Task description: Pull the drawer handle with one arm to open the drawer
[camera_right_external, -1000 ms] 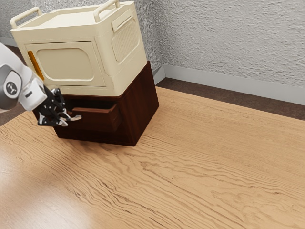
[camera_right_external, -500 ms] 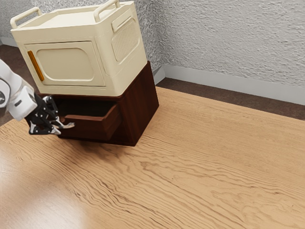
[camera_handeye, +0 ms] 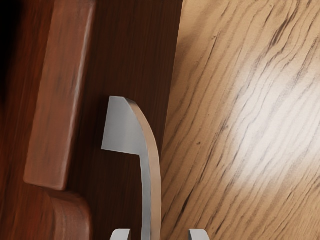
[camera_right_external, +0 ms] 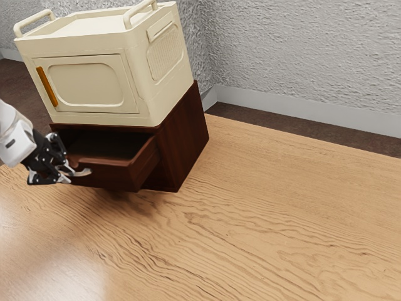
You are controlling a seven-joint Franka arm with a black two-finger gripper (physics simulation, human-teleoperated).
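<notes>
Drawer (camera_right_external: pixel 109 178) sticks out of cabinet (camera_right_external: pixel 183 141) front, handle (camera_handeye: pixel 152 185) on its face, gripper (camera_right_external: pixel 67 174) out front of cabinet, unclenched, 2 fingers (camera_handeye: pixel 120 235) apart either side of handle.

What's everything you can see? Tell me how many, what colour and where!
drawer: 1, red-brown, sticking out of the lower cabinet
drawer handle: 1, grey and tan, on the drawer's front
lower cabinet: 1, dark red-brown, on the table
upper cabinet: 1, cream, on the lower cabinet
rails: 2, cream, atop the upper cabinet
strip: 1, orange, on the upper cabinet's front
table: 1, light wood, underneath
wall: grey, behind
arm: 1, white, exterior view's left
fingers: 2, pale-tipped, apart, around the drawer handle
</notes>
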